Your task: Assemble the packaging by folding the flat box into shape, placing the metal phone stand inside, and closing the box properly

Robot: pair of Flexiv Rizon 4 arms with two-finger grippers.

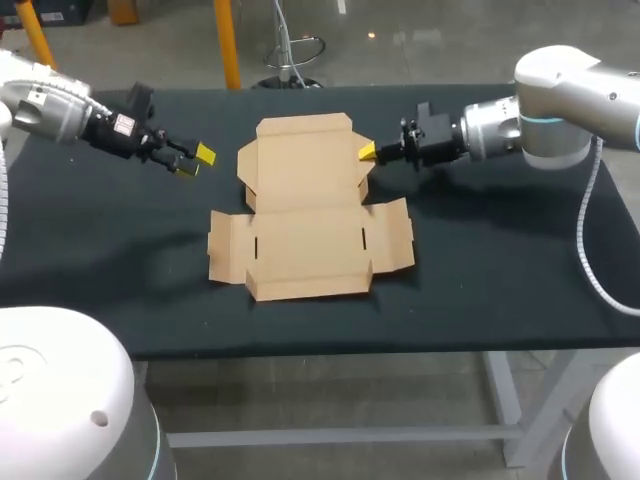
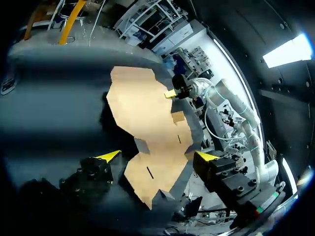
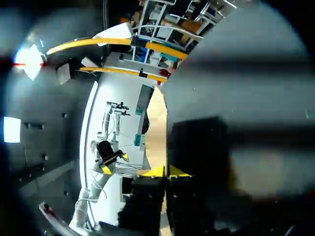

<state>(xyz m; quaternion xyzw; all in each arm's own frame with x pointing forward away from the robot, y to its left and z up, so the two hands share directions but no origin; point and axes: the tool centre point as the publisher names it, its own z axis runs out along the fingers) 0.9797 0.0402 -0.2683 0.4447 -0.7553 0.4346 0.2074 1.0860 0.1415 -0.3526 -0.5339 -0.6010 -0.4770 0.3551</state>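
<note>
A flat, unfolded brown cardboard box [image 1: 300,215] lies in the middle of the black table. My right gripper [image 1: 368,151] is at the right edge of the box's far panel. In the right wrist view its yellow tips [image 3: 166,171] stand close together with the thin cardboard edge [image 3: 158,123] running in between them, so it is shut on that side flap. My left gripper [image 1: 196,162] hovers open just left of the far panel, apart from the box. From the left wrist, the box [image 2: 142,113] lies ahead of its gripper [image 2: 158,156]. No metal phone stand shows in any view.
The black table [image 1: 500,260] carries nothing besides the box. Bare tabletop stretches to both sides of the cardboard and in front of it, up to the near edge [image 1: 330,350].
</note>
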